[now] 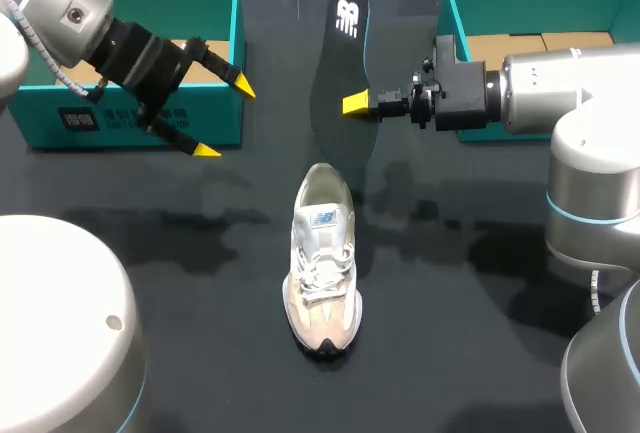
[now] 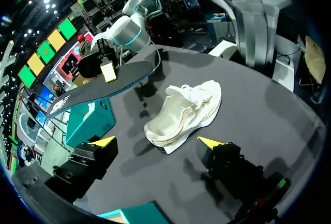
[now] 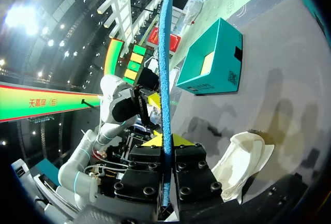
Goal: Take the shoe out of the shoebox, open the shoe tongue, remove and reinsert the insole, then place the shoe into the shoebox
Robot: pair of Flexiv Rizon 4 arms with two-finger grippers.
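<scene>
Head view: fixed, high behind robot, looking down on whole counter (image 1: 180, 283). Left wrist: low, near, facing shoe (image 2: 186, 110) side-on; right wrist: tight behind insole (image 3: 164, 79) edge. Shared by all three: shoe, insole, counter middle.

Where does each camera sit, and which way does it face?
Head: above and behind, looking down on the table; left gripper and right gripper show.
Left wrist: on the left arm, facing along the open left gripper toward the shoe.
Right wrist: on the right arm, facing along the right gripper, shut on the insole, toward the left box.
All three share shoe and insole.
</scene>
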